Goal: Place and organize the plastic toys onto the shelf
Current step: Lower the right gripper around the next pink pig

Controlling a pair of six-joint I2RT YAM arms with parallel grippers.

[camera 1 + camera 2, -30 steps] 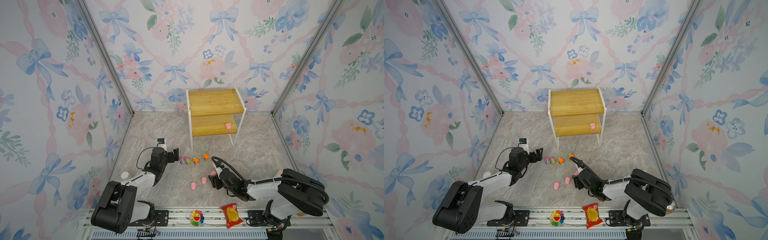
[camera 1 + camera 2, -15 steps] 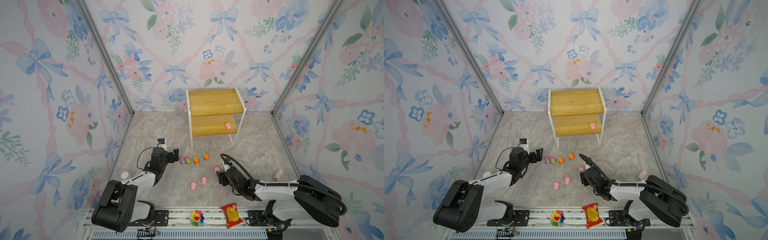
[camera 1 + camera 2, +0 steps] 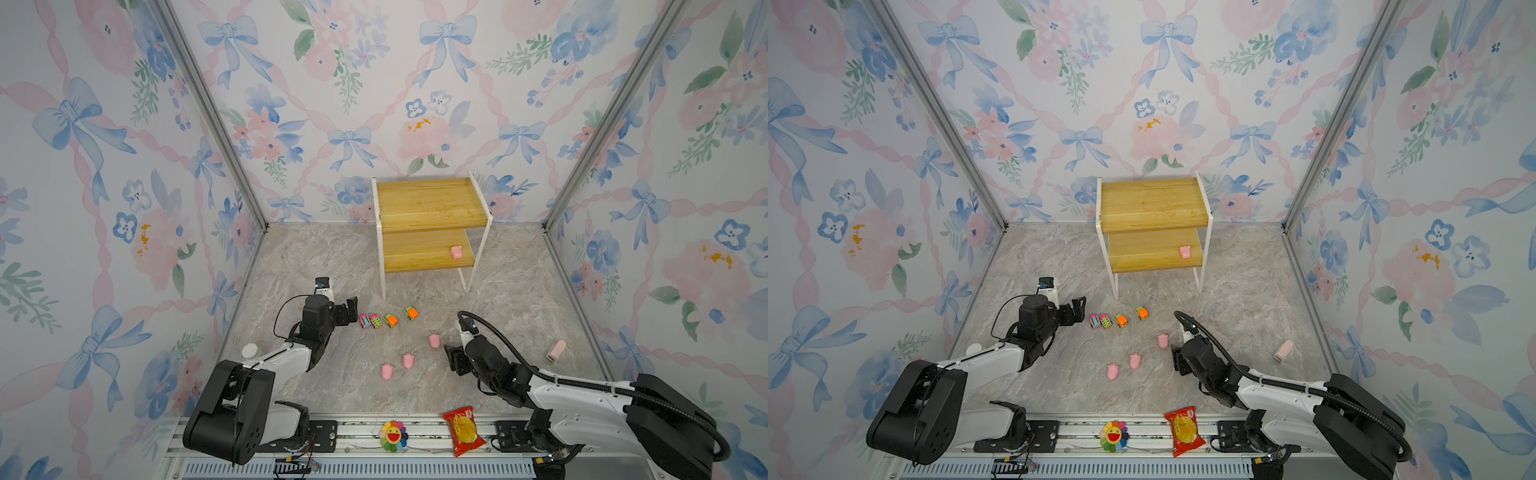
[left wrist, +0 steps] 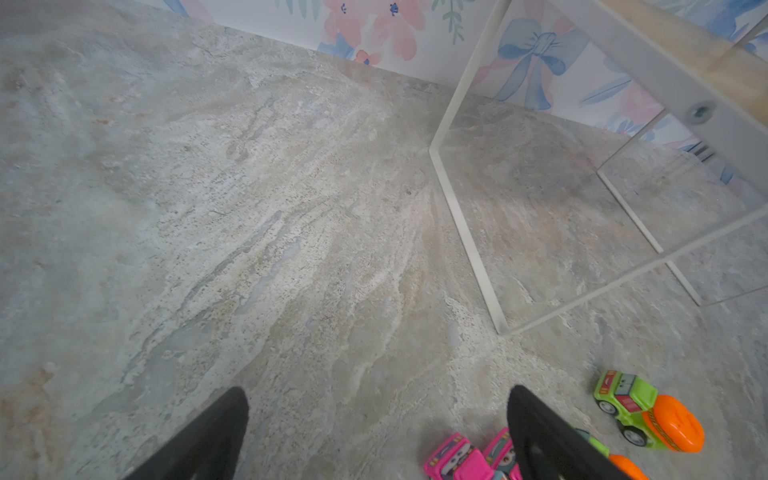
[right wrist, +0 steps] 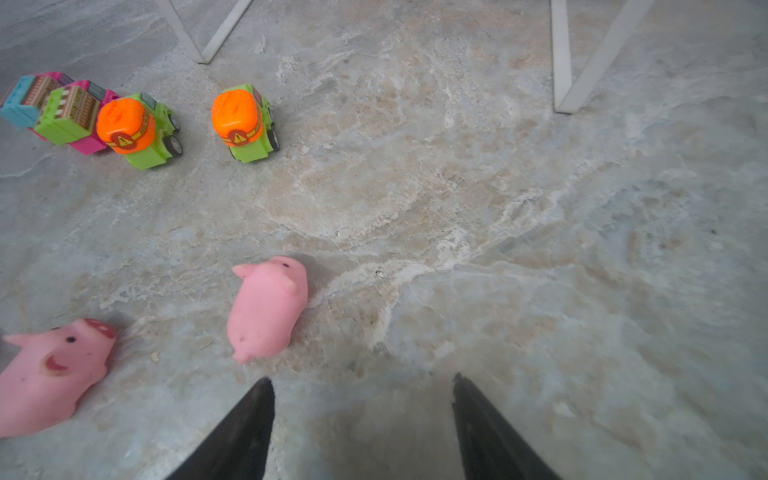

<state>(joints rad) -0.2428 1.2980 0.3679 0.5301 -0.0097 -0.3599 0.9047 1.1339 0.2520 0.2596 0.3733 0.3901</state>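
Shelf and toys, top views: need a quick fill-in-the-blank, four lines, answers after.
1. The shelf carries one pink pig on its ____ board.
2. Loose pigs lying on the floor: ____.
3. The toy cars stand in a row of ____.
4. The right gripper has its jaws ____, with nothing between them.
Missing words: lower; three; four; open.

Smiling flower (image 3: 393, 435) and red snack packet (image 3: 463, 430) lie at the table's (image 3: 519, 299) front edge — a pink block (image 3: 555, 350) sits near its right edge.
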